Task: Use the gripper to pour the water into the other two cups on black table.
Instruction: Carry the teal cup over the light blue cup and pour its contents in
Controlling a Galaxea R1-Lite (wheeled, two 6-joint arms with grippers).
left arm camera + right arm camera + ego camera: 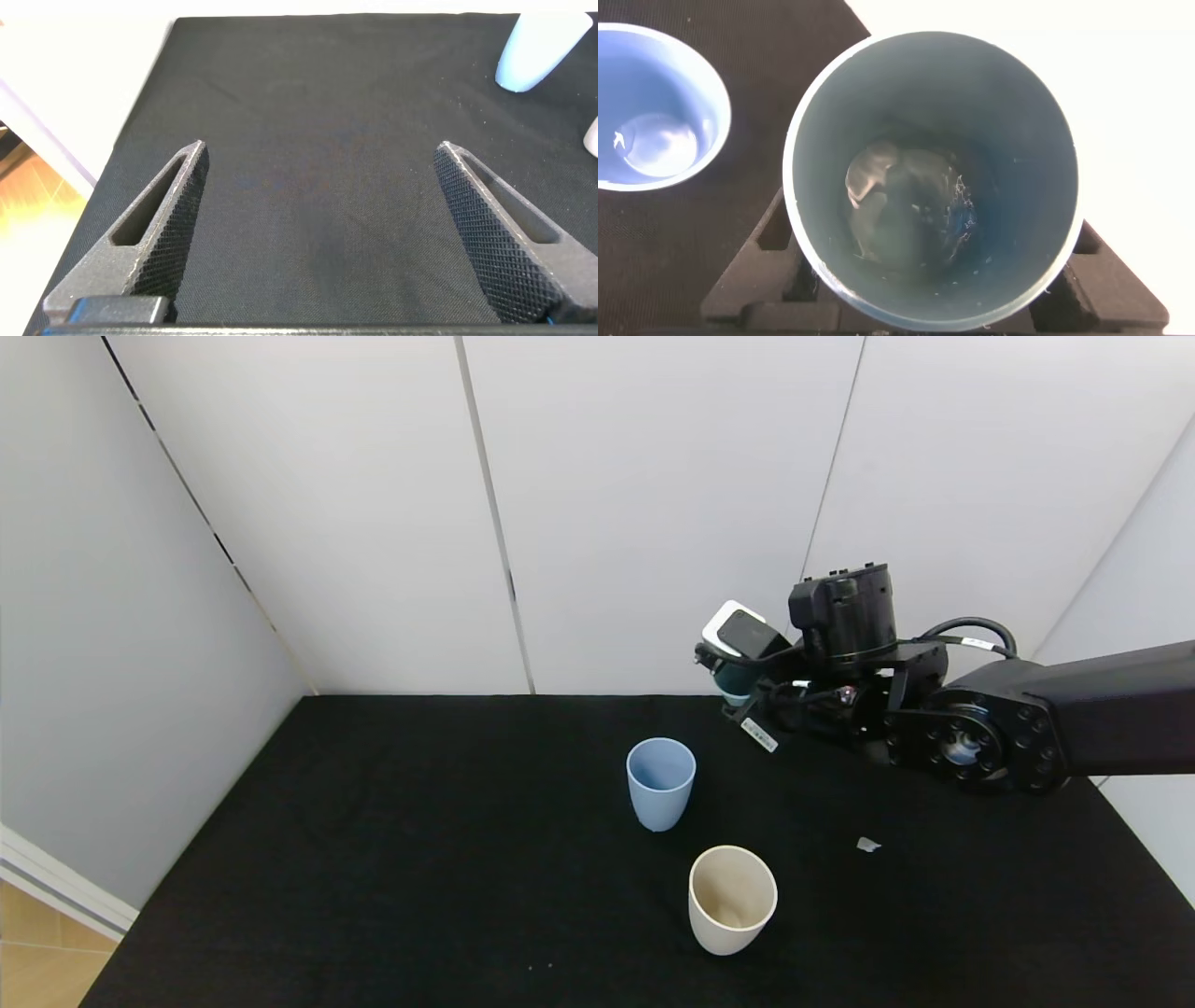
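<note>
The left gripper (318,233) hangs open over the black table (373,859). Ahead and right of it stand the light blue cup (661,782) and cream cup (732,898). Above them the right gripper (747,695) clamps a teal cup (932,177) — light, stiff, smooth-walled, probably slippery — at mid-wall.

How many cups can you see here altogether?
3: a light blue plastic tumbler mid-table, a cream-white plastic tumbler nearer the robot, and a teal-green plastic tumbler held in the right pincer above the black cloth-covered table.
</note>
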